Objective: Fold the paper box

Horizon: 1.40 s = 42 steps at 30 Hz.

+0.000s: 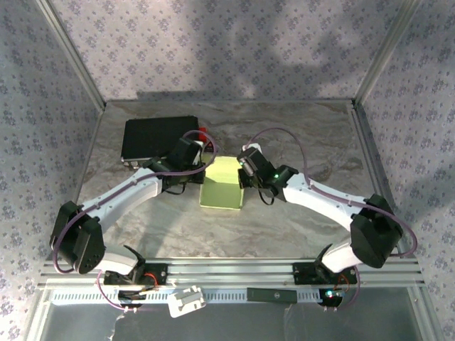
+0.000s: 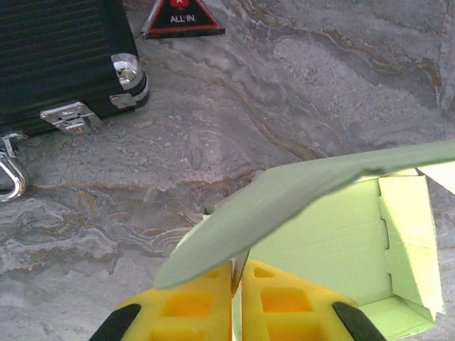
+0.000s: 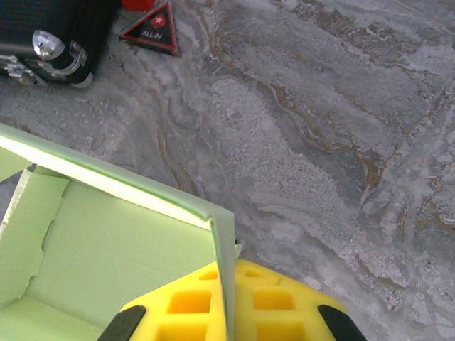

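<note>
The paper box [image 1: 222,186], pale yellow-green cardboard, stands in the middle of the table between both arms. My left gripper [image 1: 201,165] holds its left side; in the left wrist view the yellow fingers [image 2: 199,305] are shut on a thin wall edge of the paper box [image 2: 327,241], with a flap arching over them. My right gripper [image 1: 245,170] holds its right side; in the right wrist view the yellow fingers [image 3: 270,302] pinch the upright side wall of the paper box [image 3: 121,249], whose open inside lies to the left.
A black case [image 1: 158,137] with metal corners and a latch lies at the back left, close to my left gripper. A small red-and-black triangular tag [image 2: 183,17] sits on the marble tabletop [image 1: 306,142] beside the case. Metal frame rails border the table.
</note>
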{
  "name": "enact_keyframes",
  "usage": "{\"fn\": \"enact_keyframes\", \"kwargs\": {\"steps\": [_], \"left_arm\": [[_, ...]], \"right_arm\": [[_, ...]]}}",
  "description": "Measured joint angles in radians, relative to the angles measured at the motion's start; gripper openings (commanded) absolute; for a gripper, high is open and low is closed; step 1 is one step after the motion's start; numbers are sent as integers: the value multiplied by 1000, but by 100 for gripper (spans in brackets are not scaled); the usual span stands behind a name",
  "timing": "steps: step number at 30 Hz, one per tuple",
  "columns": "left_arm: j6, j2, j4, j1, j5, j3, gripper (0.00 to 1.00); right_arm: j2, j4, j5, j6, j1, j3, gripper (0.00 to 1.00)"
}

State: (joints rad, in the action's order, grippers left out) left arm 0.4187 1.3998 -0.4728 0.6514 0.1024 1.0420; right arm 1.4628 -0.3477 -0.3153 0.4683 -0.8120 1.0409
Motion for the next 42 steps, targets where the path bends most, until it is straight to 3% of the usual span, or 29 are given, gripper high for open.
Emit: {"fn": "enact_keyframes", "kwargs": {"steps": [9,20,31,42], "left_arm": [[60,-12,162,0,26,-90,6],[89,-22,368,3,30,-214,5],[92,-81,509,115,121,-349,5],[100,-113,590,183,187,-427,5]], "right_arm": [[22,74,-112,64,-29,15,0],[26,273,-143,58,-27,-89,0],[-43,489,-161,40,-28,-303,0],[-85,592,-187,45,-58,-401,0]]}}
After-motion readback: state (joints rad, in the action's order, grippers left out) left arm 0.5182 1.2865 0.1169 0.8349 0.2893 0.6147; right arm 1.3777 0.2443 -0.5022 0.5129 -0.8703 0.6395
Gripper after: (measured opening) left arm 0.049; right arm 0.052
